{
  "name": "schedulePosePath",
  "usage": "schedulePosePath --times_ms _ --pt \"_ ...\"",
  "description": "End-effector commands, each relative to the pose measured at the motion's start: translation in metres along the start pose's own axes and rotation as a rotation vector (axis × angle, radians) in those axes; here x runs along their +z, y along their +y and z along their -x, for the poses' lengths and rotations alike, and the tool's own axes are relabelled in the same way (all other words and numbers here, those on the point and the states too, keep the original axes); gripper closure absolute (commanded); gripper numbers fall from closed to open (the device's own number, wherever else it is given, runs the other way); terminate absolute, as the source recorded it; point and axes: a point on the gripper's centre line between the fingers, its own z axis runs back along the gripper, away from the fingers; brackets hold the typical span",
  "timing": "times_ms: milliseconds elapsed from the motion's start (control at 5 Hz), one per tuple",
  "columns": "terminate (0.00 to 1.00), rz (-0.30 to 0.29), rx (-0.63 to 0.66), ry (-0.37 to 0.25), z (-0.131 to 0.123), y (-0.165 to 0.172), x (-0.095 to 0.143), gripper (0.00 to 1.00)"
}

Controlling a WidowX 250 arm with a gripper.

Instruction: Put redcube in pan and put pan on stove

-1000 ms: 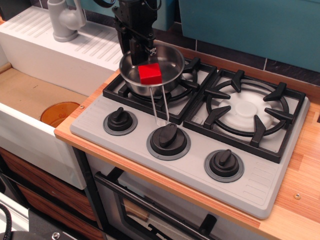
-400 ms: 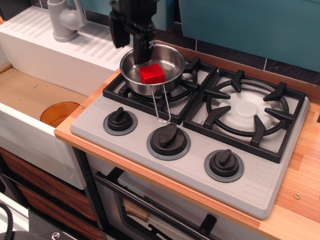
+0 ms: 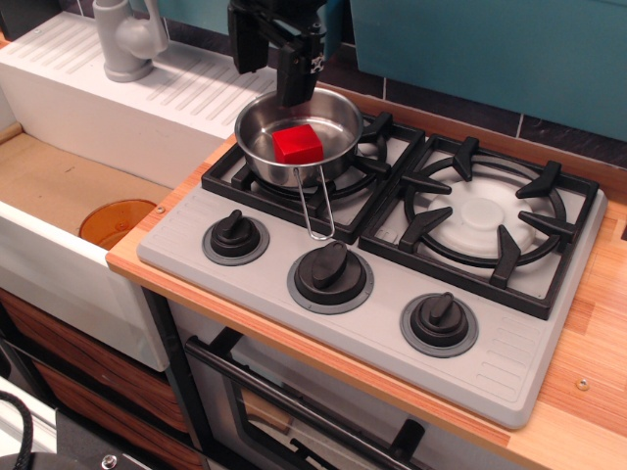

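The redcube [image 3: 297, 144] lies inside the shiny steel pan [image 3: 328, 122]. The pan rests on the left burner grate of the light grey stove [image 3: 490, 343], with its thin wire handle [image 3: 313, 206] pointing toward the front knobs. My black gripper [image 3: 270, 80] hangs just above the pan's back rim, apart from it. Its fingers [image 3: 294, 83] are spread and hold nothing.
Three black knobs [image 3: 331, 274] line the stove's front. The right burner grate [image 3: 485, 215] is bare. A white sink with a grey faucet [image 3: 127, 39] and an orange bowl [image 3: 116, 221] lies to the left. A teal wall stands behind.
The pan went from held and lifted to resting level on the left grate. My gripper let go of its rim and rose up and back.
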Motion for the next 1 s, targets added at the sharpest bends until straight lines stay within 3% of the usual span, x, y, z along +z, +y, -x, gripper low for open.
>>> schedulePosePath --times_ms 0,600,800 --pt "0.00 -0.047 0.024 -0.077 -0.007 -0.009 0.053 0.00" --pt "0.00 -0.068 0.013 -0.079 -0.003 -0.027 0.059 0.00" --pt "1.00 -0.075 0.021 -0.058 -0.003 -0.034 0.062 0.00"
